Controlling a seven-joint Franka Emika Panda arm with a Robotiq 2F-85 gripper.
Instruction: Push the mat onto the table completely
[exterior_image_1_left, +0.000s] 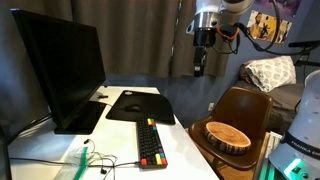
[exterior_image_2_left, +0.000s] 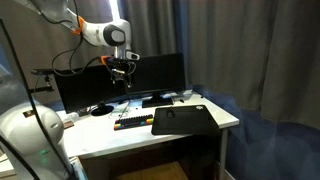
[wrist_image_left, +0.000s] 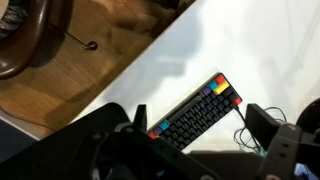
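Note:
The black square mat (exterior_image_1_left: 139, 105) lies flat on the white table (exterior_image_1_left: 185, 150), between the monitor and the table's edge. In an exterior view the mat (exterior_image_2_left: 185, 120) reaches the table's (exterior_image_2_left: 150, 142) front edge and seems to overhang it slightly. My gripper (exterior_image_1_left: 200, 68) hangs high in the air above the table, apart from the mat; it also shows in an exterior view (exterior_image_2_left: 123, 80). In the wrist view the gripper (wrist_image_left: 200, 125) is open and empty, its fingers framing the keyboard far below. The mat is partly visible in the wrist view.
A black keyboard with colourful keys (exterior_image_1_left: 150, 143) (exterior_image_2_left: 133, 122) (wrist_image_left: 197, 110) lies next to the mat. A large black monitor (exterior_image_1_left: 60, 70) (exterior_image_2_left: 120, 80) stands behind. A brown wooden chair (exterior_image_1_left: 238, 125) holding a round wooden piece stands beside the table. Cables (exterior_image_1_left: 90, 160) lie near the keyboard.

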